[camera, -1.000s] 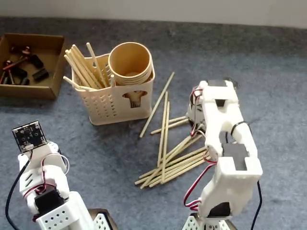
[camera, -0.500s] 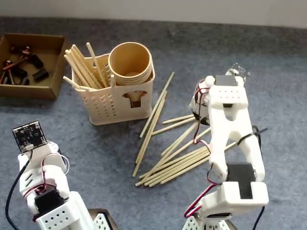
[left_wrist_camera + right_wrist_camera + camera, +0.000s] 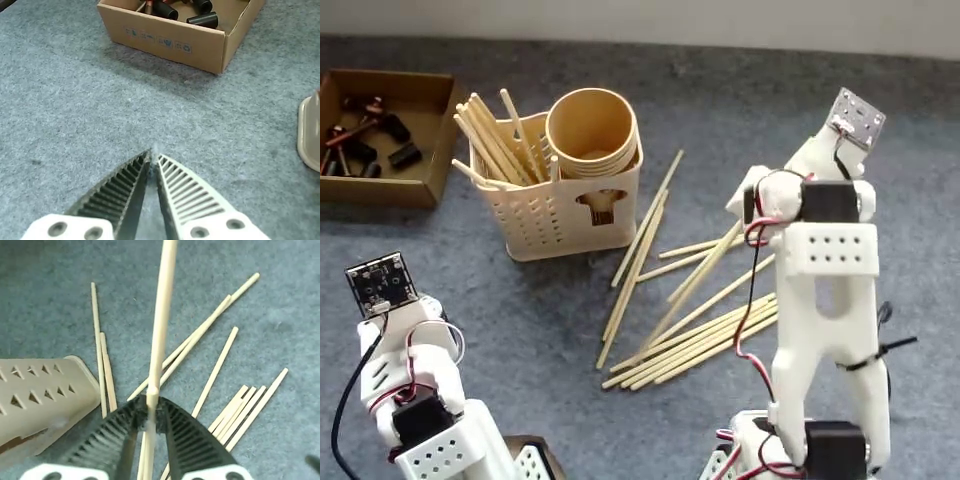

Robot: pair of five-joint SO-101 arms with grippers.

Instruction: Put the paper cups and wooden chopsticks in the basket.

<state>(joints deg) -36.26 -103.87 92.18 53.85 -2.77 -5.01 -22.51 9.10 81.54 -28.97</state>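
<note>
Since a second ago, the right arm (image 3: 825,260) has been raised, its wrist lifted toward 2 o'clock of the high view. The loose chopsticks (image 3: 700,330) have been fanned out, and two that lay straight are now slanted just beside the basket (image 3: 570,215).

From above, the basket is seen standing on the grey counter (image 3: 520,330), at 10 o'clock of the loose pile. The paper cups (image 3: 592,130) are stacked inside it on its 3 o'clock side. The standing chopsticks (image 3: 495,140) are leaned in its 9 o'clock side. A cardboard box (image 3: 390,185) holding dark parts is set apart at 9 o'clock of the basket. The left arm (image 3: 410,370) is placed at 7 o'clock of the view.

On the left wrist camera, the left claw (image 3: 152,152) is seen clenched on nothing, its tips met over the bare counter. The cardboard box lies well beyond it, and a corner of the basket is caught at the frame's edge.

On the right wrist camera, the right claw (image 3: 150,402) is clenched on a held chopstick (image 3: 162,315), which runs out past the tips. Loose chopsticks are spread on the counter beneath, two of them just beside the basket's wall.
</note>
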